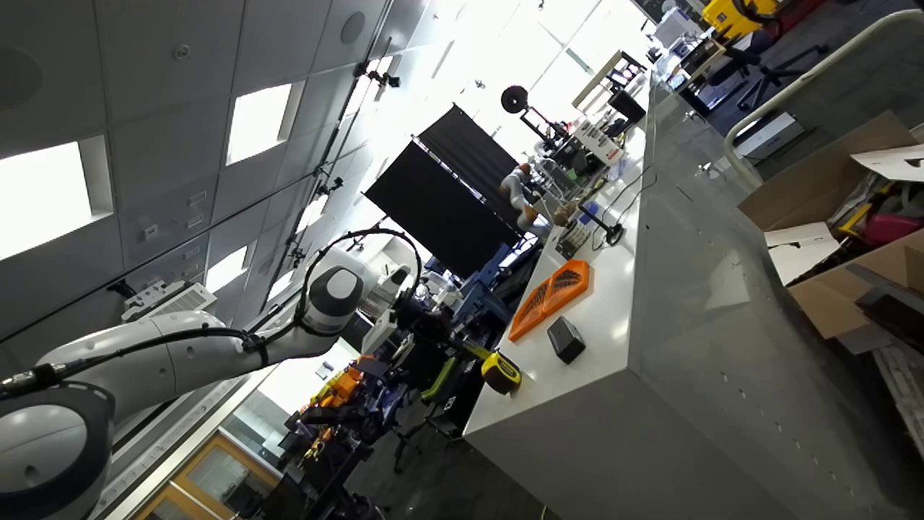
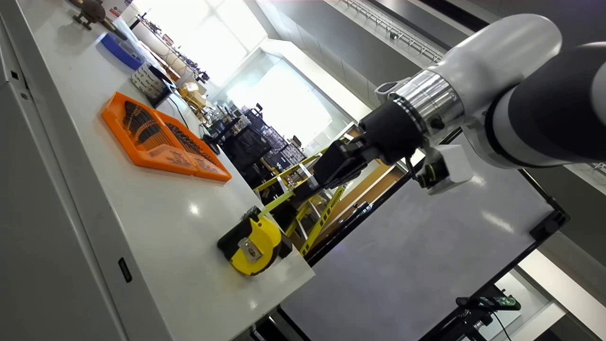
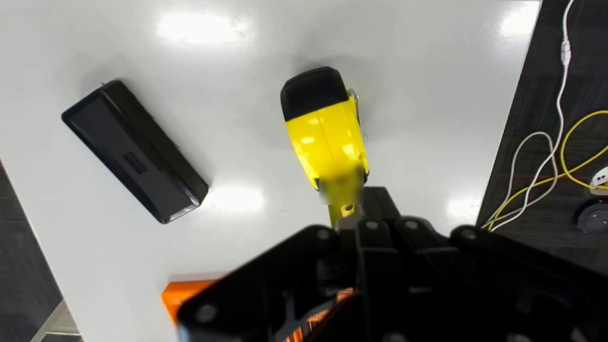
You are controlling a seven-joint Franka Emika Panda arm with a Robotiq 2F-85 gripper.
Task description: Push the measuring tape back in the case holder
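Close to the short end of the glossy white worktop (image 2: 180, 227), near a corner in both exterior views, is the yellow-and-black, rounded measuring-tape case (image 2: 258, 244), with a short, thin yellow blade (image 2: 278, 202) standing out of its mouth. The coming push turns on line: the case lies below the black two-fingered gripper (image 2: 302, 189), and the blade runs up to the fingertips (image 3: 380, 204) nearly along the tool's own axis, so a straight descent should, I judge, feed it in, while a sideways drift could buckle it. Seen from above in the wrist view, the case's long axis leans a little off the tool's, mouth end toward the fingers. Those fingers are together, with no gap showing between them, and the blade's free end meets them; whether it is pinched or only pressed against, I cannot tell, as a blurred patch covers the mouth and part of the blade. Nor is it clear whether the case bears fully on the worktop. Apart from it, toward the worktop's left edge in the wrist view, lies a black oblong box (image 3: 137, 152).
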